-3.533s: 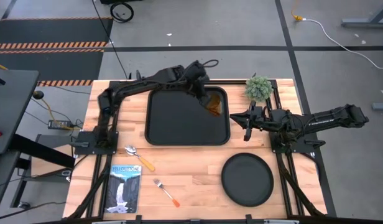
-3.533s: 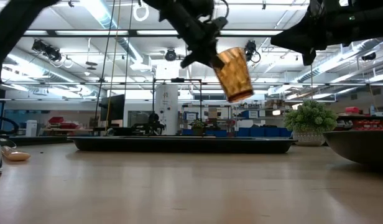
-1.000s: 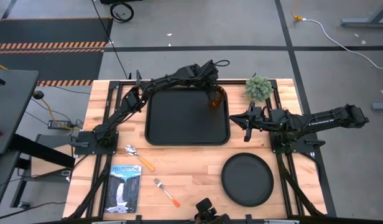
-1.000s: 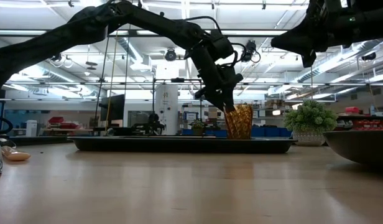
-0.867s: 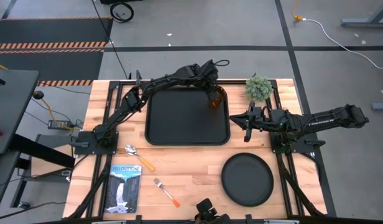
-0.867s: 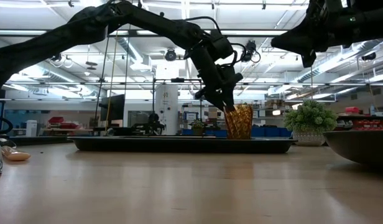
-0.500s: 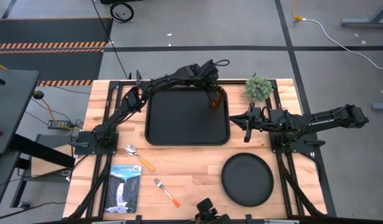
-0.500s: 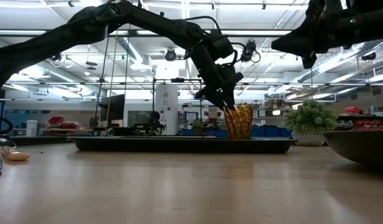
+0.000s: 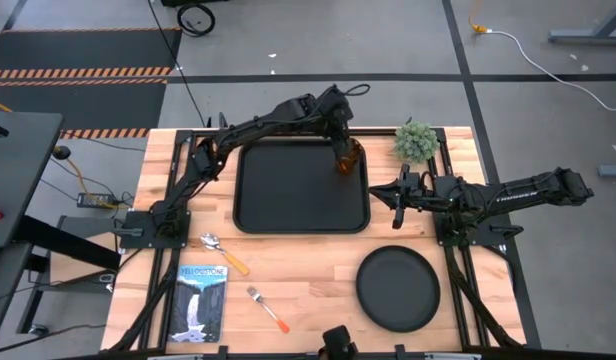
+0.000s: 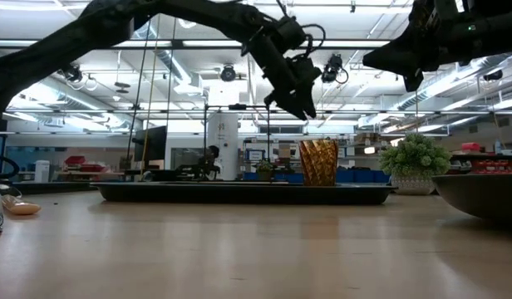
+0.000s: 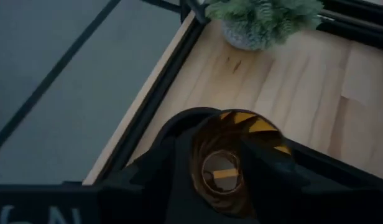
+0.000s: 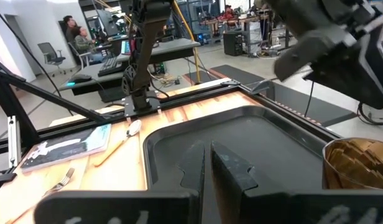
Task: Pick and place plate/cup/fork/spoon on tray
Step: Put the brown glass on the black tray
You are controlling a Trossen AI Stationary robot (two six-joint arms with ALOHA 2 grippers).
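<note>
The amber cup (image 10: 319, 162) stands upright by its base in the far right corner of the black tray (image 9: 288, 190). My left gripper (image 10: 302, 108) hangs open just above the cup; in the left wrist view its fingers show on either side of the cup's mouth (image 11: 224, 167), touching nothing. My right gripper (image 9: 398, 200) waits shut, raised over the table right of the tray. The round black plate (image 9: 398, 288) lies near the front right. The spoon (image 9: 223, 255) and the fork (image 9: 268, 308) lie on the wood at the front left.
A small potted plant (image 9: 416, 142) stands just right of the tray's far corner, close to the cup. A booklet (image 9: 201, 300) lies at the front left beside the fork. Bare wood shows between the tray and the plate. A dark object (image 9: 338, 345) shows at the table's near edge.
My left gripper has set the cup down on the tray, let go of it and now hangs clear above it. The cup was tilted in the air before and now stands upright on the tray.
</note>
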